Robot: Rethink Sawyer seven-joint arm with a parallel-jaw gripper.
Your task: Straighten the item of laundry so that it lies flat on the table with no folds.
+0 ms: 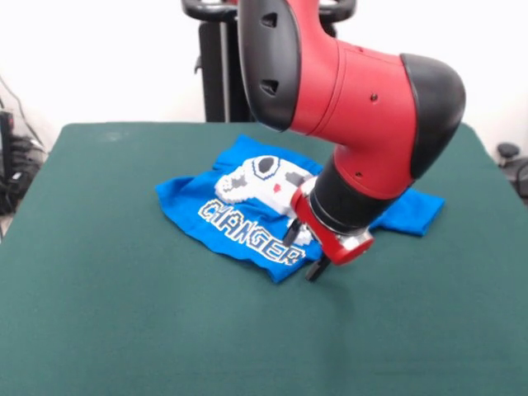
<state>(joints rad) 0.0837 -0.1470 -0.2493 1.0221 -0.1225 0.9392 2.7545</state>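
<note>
The bright blue T-shirt lies crumpled near the middle of the dark green table. Its white controller print is wrinkled, and only "CHANGER" of the lettering shows. Part of the shirt sticks out to the right behind the arm. The red and black arm comes down from the top and hides the shirt's right middle. My gripper is low at the shirt's near right edge. Its two black fingers are spread apart, one over the print and one just off the cloth's edge. It is open and holds nothing.
The black pedestal stands behind the table's far edge. Cables and dark gear sit beyond the left edge, and a dark object lies beyond the right edge. Bare green cloth lies all around the shirt.
</note>
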